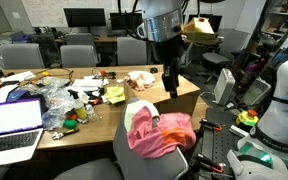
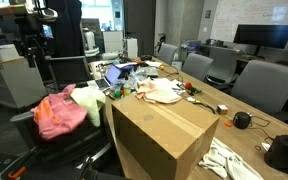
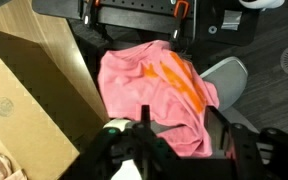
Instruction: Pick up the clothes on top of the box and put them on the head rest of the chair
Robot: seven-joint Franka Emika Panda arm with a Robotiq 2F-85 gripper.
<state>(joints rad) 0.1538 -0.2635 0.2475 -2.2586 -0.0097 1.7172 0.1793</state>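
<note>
No wording, brand, number or sign can be read in any view, except the brand name FRANKA EMIKA on the white arm in an exterior view. Cardboard box (image 3: 24,95): one small round printed mark (image 3: 4,106) on its brown panel in the wrist view, possibly a packaging stamp, too small to read. Laptop (image 1: 14,122), near left in an exterior view: screen lit pale, no legible characters. Monitors (image 1: 84,17), far side: dark.

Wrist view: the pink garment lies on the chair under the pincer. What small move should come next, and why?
Probably lift the pincer straight up, clear of the chair. Its jaws stand apart with nothing between them, and the pink garment lies draped over the chair's top, so this drop looks done. In an exterior view a white cloth waits beside the box.
</note>
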